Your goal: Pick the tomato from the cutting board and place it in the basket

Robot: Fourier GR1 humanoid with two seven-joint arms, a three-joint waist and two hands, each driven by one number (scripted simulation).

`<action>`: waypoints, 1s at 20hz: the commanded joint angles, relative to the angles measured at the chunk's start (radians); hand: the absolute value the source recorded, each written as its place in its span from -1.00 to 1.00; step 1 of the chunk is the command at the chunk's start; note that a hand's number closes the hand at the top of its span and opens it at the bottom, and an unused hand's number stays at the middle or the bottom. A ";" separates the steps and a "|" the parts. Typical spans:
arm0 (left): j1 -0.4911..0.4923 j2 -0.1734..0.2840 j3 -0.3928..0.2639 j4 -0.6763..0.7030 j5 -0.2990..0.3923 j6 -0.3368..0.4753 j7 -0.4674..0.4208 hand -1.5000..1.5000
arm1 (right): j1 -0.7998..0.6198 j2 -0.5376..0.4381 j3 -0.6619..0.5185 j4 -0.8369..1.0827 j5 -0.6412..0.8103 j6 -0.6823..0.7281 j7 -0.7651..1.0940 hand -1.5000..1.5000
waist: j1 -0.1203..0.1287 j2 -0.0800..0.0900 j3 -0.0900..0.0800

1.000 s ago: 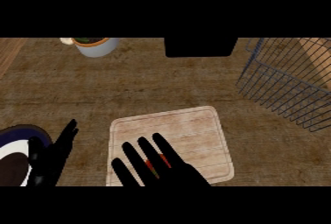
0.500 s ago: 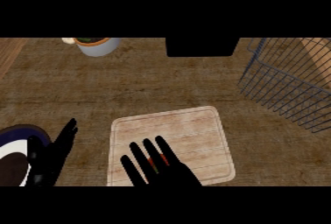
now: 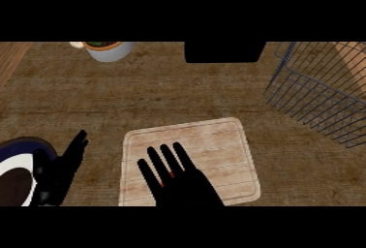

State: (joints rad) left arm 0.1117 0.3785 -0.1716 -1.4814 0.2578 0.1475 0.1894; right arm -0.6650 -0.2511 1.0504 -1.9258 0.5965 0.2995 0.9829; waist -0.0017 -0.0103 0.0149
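Tomato (image 3: 170, 175): we see red slivers between straight fingers of the right robot hand (image 3: 182, 181) on the board (image 3: 214, 145); left robot hand (image 3: 61, 167) rests open.

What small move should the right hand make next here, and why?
Probably curl the fingers to close round the tomato. The right hand lies spread over the cutting board, fingers straight, and only slivers of red show between them, so nothing is gripped yet. The basket sits up to the right. The left hand rests beside the plate.
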 commanded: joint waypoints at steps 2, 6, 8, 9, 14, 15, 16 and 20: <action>0.018 -0.015 0.000 0.090 -0.002 -0.010 0.039 0.00 | 0.051 0.063 0.030 0.071 0.091 -0.036 0.000 -1.00 | 0.004 0.011 -0.015; -0.001 -0.082 -0.042 0.103 -0.058 0.046 0.029 0.00 | 0.076 0.036 0.001 0.111 0.114 -0.044 -0.087 -1.00 | 0.000 0.013 -0.015; 0.004 -0.041 -0.011 0.100 -0.037 0.002 0.035 0.00 | 0.112 0.050 0.049 0.142 0.165 -0.061 -0.081 -1.00 | 0.002 0.012 -0.015; 0.013 -0.008 0.034 0.076 0.004 -0.029 0.041 0.00 | 0.091 0.107 0.047 0.152 0.158 -0.004 -0.032 -1.00 | 0.006 0.010 -0.015; -0.031 -0.054 0.014 0.107 -0.025 0.003 0.068 0.00 | 0.143 0.102 0.063 0.205 0.181 0.012 -0.034 -1.00 | -0.002 0.011 -0.015; -0.024 -0.034 0.024 0.101 -0.026 -0.014 0.063 0.00 | 0.135 0.141 0.061 0.190 0.170 0.065 0.001 -1.00 | 0.000 0.010 -0.016; 0.009 -0.056 0.004 0.123 -0.053 0.001 0.022 0.00 | 0.142 0.103 0.036 0.224 0.182 0.015 -0.054 -1.00 | 0.001 0.012 -0.015; 0.016 -0.032 0.029 0.068 -0.020 -0.039 0.055 0.00 | 0.174 0.084 0.019 0.230 0.202 -0.007 -0.112 -1.00 | 0.003 0.011 -0.015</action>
State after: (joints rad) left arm 0.0990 0.3426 -0.1516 -1.4736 0.2207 0.1318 0.2000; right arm -0.5187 -0.1434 1.0865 -1.7010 0.7801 0.3013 0.9059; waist 0.0013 -0.0102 0.0157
